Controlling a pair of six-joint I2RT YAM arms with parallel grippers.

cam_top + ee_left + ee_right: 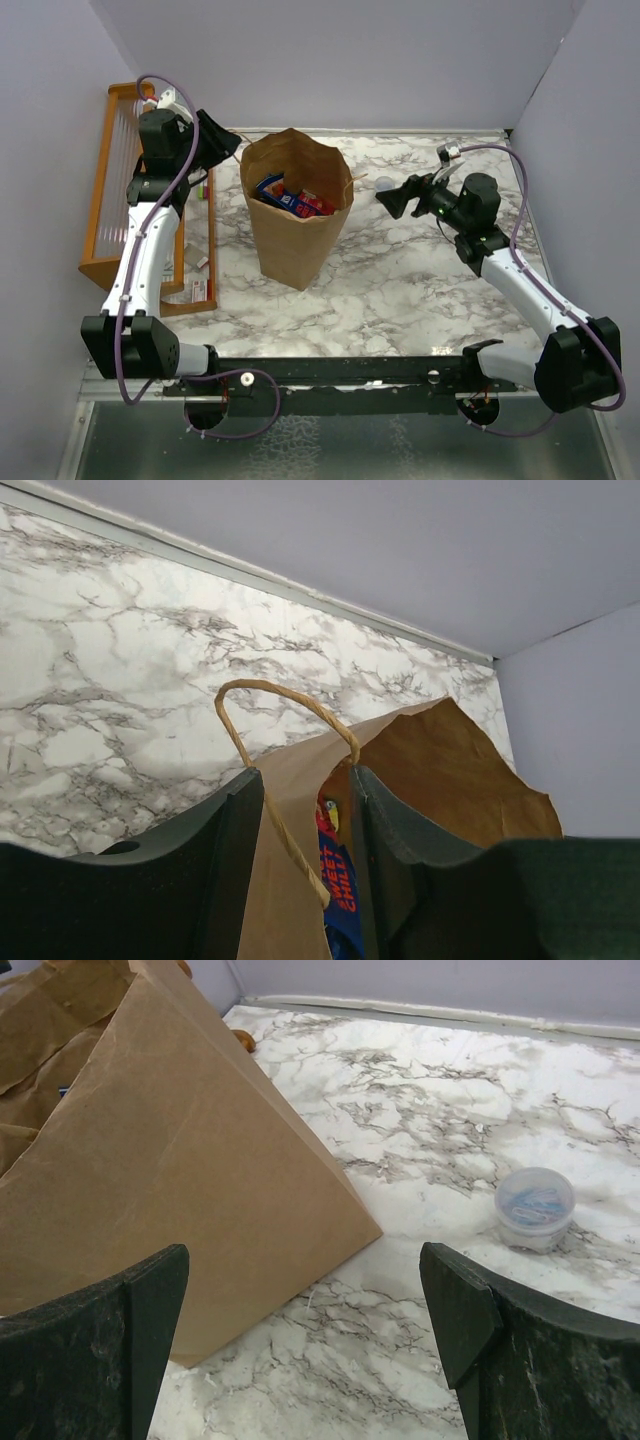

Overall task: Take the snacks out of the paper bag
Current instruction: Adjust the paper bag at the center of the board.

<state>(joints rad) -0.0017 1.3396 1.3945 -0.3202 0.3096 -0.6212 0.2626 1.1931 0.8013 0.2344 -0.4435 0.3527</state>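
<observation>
Now the right claw [305, 1280] hangs wide open, just right of the bag [295, 240]. Snacks [290, 198] lie inside (none out yet). Far left, the left claw [308, 780] is at the bag's left handle, half-spread; whether it pinches, I cannot tell. Next: hold the bag steady, then reach in.

White, grey-veined marble-patterned tabletop [400, 280] enclosed by plain pale lavender walls [380, 60] behind and on both sides. An orange wooden rack [98, 215] sits at its left edge.
</observation>
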